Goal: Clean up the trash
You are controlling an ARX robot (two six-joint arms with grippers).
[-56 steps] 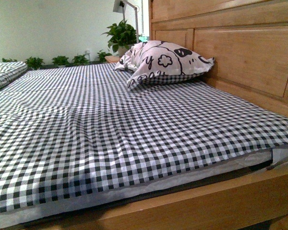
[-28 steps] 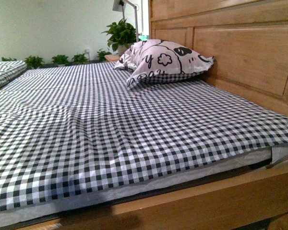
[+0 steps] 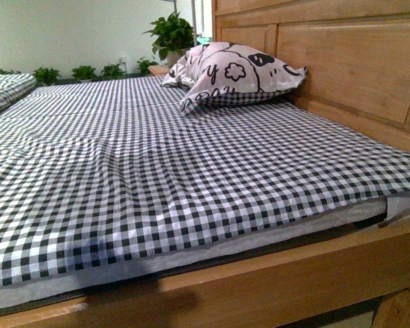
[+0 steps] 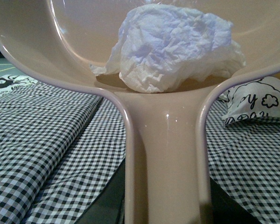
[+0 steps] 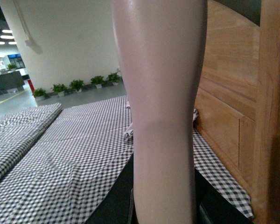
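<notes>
Front view has tilted down, pillow now higher upper-centre; trash sits in dustpan, ready to dump; finger state can't tell.

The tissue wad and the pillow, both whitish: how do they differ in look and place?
The tissue wad is plain white and crumpled; the pillow carries black cartoon drawings and looks plump. The wad lies inside the beige dustpan; the pillow rests on the checked sheet by the wooden headboard. Both are soft and pale.

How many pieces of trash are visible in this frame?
1. A crumpled white tissue wad lies in the beige dustpan, seen from the left wrist. None shows on the bed; more may be hidden.
</notes>
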